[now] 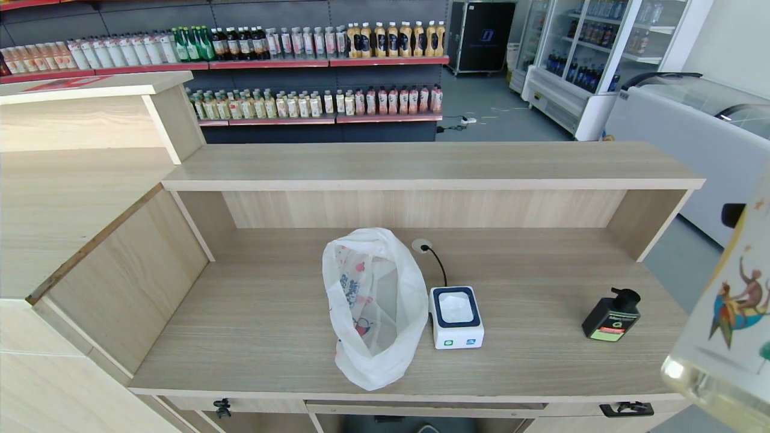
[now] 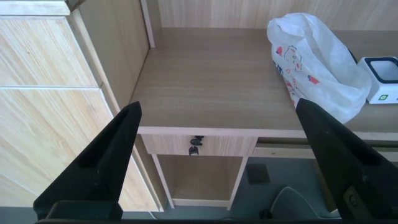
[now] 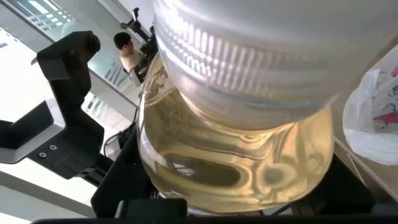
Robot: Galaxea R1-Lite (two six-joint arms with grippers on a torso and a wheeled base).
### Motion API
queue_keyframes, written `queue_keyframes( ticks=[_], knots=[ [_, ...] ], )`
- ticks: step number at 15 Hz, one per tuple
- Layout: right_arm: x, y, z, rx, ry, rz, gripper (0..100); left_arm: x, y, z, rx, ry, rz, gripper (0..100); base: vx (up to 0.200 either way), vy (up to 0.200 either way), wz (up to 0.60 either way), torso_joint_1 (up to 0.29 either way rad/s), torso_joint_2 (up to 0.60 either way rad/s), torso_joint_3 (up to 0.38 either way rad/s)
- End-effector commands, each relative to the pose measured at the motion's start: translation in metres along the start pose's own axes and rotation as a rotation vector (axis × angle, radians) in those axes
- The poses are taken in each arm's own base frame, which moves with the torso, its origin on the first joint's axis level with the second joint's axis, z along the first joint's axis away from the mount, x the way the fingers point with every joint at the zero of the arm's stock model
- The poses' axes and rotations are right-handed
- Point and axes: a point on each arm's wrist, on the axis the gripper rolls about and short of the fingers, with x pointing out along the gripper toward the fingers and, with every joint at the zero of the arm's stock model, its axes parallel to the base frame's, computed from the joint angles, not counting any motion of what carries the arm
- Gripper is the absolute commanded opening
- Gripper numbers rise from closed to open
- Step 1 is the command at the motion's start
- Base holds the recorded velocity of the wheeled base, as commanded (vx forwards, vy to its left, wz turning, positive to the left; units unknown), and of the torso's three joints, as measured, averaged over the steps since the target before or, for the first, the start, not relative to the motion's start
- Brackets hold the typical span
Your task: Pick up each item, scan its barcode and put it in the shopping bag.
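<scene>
Bottle [image 1: 731, 313] being gripped in right hand [image 3: 236, 196]; barcode should be faced flat toward scanner [image 1: 455, 316], left of hand, beside shopping bag [image 1: 373, 313].

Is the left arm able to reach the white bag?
Probably yes. The left gripper is open, and only bare counter lies between it and the shopping bag.
</scene>
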Motion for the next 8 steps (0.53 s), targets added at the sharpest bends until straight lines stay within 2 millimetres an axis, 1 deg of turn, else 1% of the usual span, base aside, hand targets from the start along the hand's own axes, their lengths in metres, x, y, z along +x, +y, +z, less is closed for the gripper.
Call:
queue_keyframes(
  ticks=[1, 8],
  knots=[
    [-0.0004, -0.0027, -0.0034, 0.012, 0.002, -0.009, 0, 0.0, 0.0, 0.0, 0.0, -0.001, 0.0, 100, 0.0, 0.0, 0.0, 0.0, 0.0, 0.0],
    [-0.0013, -0.0026, -0.0047, 0.014, -0.001, -0.014, 0, 0.0, 0.0, 0.0, 0.0, -0.001, 0.0, 100, 0.0, 0.0, 0.0, 0.0, 0.0, 0.0]
  ],
)
